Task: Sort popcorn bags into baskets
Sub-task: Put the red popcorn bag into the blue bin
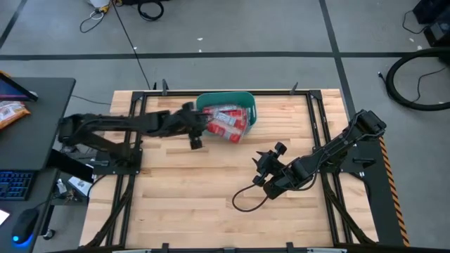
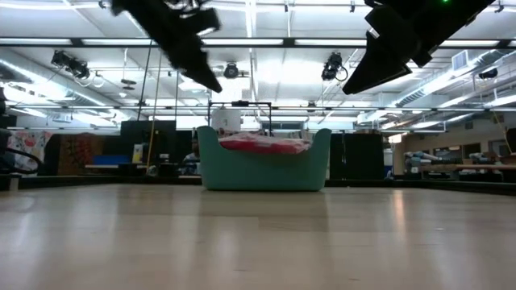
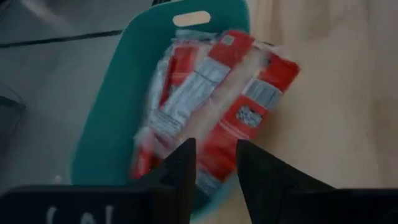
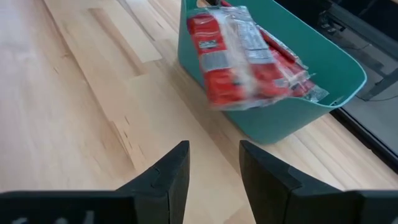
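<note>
The teal basket (image 1: 211, 104) stands at the middle of the table's far edge. Several red popcorn bags (image 1: 230, 122) lie piled in it, and the top ones overhang its rim (image 4: 273, 118) on the side toward the table's middle. My left gripper (image 1: 195, 139) hovers open just left of and nearer than the basket; in the left wrist view the left gripper (image 3: 216, 165) has nothing between its fingers and the bags (image 3: 211, 99) lie beyond. My right gripper (image 1: 261, 166) waits open over the table's middle right, also empty in the right wrist view (image 4: 214, 165).
A black cable loop (image 1: 246, 200) hangs from my right gripper above the wood. Dark metal rails (image 1: 320, 119) run along the table's sides. A desk at the left holds an orange snack bag (image 1: 10, 112) and a keyboard (image 1: 14, 184). Bare wood spreads across the near half.
</note>
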Available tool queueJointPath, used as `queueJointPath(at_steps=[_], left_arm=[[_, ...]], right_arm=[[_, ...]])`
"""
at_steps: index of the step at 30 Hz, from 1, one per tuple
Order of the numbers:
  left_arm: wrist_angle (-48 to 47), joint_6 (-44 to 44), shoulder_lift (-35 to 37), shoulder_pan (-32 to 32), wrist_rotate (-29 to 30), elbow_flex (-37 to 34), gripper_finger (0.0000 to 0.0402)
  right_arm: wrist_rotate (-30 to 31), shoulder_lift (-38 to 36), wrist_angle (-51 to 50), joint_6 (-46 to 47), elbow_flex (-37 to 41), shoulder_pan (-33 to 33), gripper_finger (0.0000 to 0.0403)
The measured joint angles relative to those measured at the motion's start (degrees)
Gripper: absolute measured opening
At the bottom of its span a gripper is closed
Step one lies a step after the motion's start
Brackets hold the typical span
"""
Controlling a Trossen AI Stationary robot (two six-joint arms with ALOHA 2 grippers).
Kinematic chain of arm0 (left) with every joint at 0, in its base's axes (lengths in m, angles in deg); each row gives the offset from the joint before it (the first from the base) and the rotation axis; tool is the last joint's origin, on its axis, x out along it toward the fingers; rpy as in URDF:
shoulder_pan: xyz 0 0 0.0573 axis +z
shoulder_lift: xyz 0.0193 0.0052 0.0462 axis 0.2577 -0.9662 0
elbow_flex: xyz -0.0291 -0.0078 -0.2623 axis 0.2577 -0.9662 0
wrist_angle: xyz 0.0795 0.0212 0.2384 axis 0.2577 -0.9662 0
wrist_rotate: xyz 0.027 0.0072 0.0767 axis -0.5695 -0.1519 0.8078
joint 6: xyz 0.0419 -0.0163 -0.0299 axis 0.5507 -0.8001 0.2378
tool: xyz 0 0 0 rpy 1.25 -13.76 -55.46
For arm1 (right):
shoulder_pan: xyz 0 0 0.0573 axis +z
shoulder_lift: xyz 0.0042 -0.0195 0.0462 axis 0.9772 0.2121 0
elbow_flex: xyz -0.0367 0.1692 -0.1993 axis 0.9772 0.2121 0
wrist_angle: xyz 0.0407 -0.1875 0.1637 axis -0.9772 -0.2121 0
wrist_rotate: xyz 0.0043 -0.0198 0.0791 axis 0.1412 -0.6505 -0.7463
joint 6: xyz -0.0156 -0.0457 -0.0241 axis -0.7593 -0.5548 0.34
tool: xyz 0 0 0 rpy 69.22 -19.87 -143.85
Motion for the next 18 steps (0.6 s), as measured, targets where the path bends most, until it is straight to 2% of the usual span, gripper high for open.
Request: queueJointPath(at_steps=[3,7,11,15,18], left_arm=[[5.31,-4.22,6.9,-1.84,-3.33,-7.65,0.0117],[11.26,-9.26,12.06,-5.57,-11.83,-16.12,0.0116],[14.43,-11.12,11.08,-10.1,-9.7,-20.25,0.0116],[15.04,-11.18,7.27,-13.12,-4.19,-20.73,0.0116],[16.35,-11.5,5.52,-14.26,-3.6,-20.67,0.0116]], right_arm=[[-1.29,0.0,1.57,-0.12,0.0,-0.11,0.0144],[-8.3,0.12,9.59,-5.92,1.77,-2.61,0.0144],[-10.66,0.79,16.04,-9.93,3.82,-5.21,0.0144],[-15.06,1.69,20.63,-12.65,3.87,-7.98,0.0144],[-18.26,3.65,27.13,-17.41,3.88,-9.97,0.0143]])
